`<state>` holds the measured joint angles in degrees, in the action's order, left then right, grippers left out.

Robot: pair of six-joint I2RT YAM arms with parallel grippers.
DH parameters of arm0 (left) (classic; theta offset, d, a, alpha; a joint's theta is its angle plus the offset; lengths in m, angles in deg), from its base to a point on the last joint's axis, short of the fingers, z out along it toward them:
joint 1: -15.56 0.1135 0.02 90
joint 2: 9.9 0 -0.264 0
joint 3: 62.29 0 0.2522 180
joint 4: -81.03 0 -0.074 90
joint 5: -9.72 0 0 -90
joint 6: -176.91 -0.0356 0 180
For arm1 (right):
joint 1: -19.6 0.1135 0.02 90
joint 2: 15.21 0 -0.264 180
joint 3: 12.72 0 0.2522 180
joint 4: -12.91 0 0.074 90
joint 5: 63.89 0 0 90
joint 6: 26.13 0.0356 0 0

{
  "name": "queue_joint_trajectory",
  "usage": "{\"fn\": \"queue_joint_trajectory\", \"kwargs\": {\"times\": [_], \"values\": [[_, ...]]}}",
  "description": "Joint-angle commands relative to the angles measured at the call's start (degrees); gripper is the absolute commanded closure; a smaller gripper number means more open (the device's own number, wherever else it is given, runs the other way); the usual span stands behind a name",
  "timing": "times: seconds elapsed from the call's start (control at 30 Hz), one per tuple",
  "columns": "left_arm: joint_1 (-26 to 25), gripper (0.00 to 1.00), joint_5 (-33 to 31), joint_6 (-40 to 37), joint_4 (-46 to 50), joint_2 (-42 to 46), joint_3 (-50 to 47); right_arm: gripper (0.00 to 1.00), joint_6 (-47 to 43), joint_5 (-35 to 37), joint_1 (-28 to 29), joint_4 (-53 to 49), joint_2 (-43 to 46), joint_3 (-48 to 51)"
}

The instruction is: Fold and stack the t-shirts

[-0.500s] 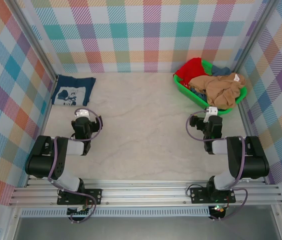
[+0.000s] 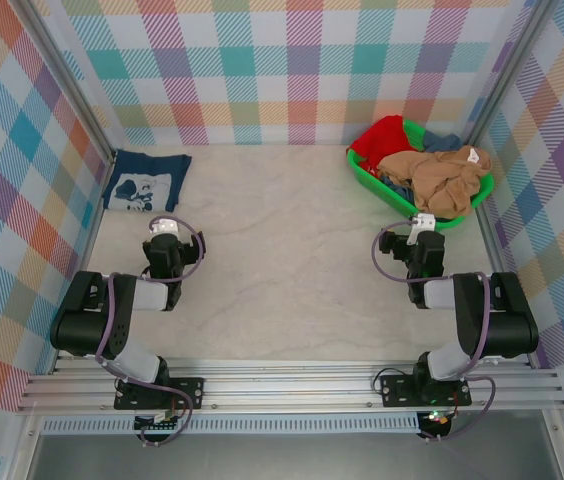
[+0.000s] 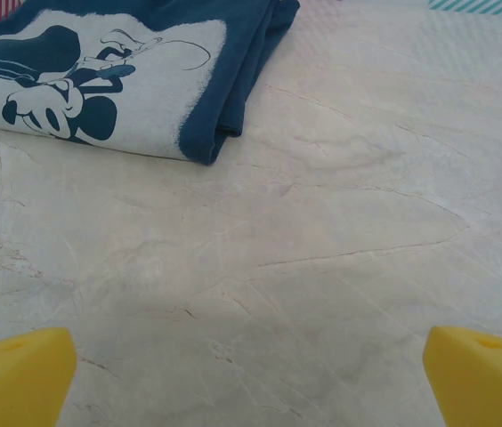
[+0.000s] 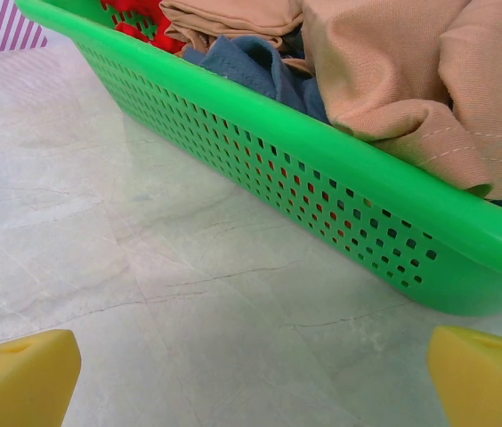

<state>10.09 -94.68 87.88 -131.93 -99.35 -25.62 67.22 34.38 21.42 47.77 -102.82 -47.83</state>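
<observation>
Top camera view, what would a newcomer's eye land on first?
The bright green basket in the far right corner, heaped with crumpled clothes, a tan t-shirt on top. Then the navy t-shirt, folded flat at the far left with its white cartoon print up.

Navy t-shirt [image 2: 147,181] with white print, tan t-shirt [image 2: 449,180] and red cloth [image 2: 380,136] in green basket [image 4: 322,142], plaid walls [image 2: 282,60].

The pale, marble-patterned table [image 2: 282,230] carries two things. A folded navy t-shirt [image 2: 145,183] with a white cartoon print lies flat at its far left corner. A green perforated basket [image 4: 233,133] sits at its far right corner.
</observation>
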Motion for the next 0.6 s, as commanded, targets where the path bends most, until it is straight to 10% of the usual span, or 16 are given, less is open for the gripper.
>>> {"fn": "queue_joint_trajectory", "kwargs": {"times": [0.0,0.37,0.57], "values": [[0.47,0.00,0.42,-0.36,-1.71,-0.05,-0.04,0.00,-0.82,-0.89,-0.47,1.31,-0.19,-0.89],[-0.29,0.00,-2.11,-0.48,-1.73,1.32,-0.37,0.00,-1.82,-2.19,-0.23,4.82,1.65,1.37],[-11.52,0.00,-18.76,-5.44,7.52,17.36,1.07,0.00,-3.53,12.93,6.04,-22.00,24.79,-6.75]]}}
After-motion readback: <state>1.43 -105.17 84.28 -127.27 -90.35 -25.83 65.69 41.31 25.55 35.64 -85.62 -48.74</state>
